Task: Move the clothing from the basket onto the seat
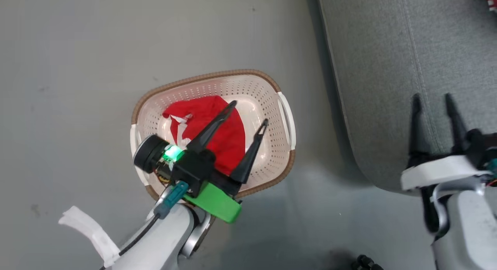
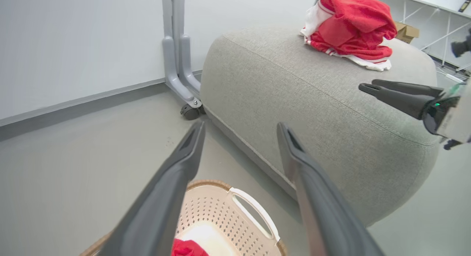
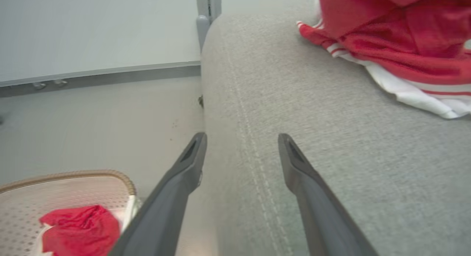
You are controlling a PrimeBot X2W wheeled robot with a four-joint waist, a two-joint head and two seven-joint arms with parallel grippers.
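Observation:
One red garment with white trim [image 1: 217,130] lies crumpled in the cream perforated basket [image 1: 268,93] on the floor; it also shows as a red garment [image 3: 81,228] in the basket [image 3: 73,189]. My left gripper [image 1: 248,113] hovers open above it, fingers spread, holding nothing. A second red garment [image 2: 349,28] sits bunched on the far part of the grey seat [image 2: 301,94], seen close as the garment [image 3: 397,39] on the seat [image 3: 331,145]. My right gripper [image 1: 433,97] stands open and empty over the seat's [image 1: 388,68] near edge, and appears as the right gripper [image 2: 366,85] too.
The grey floor [image 1: 77,68] surrounds the basket. A grey stand on castors [image 2: 180,64] rises by the wall behind the seat. A cardboard box [image 2: 406,31] and white frame lie beyond the seat. A small dark object [image 1: 365,262] sits on the floor near my base.

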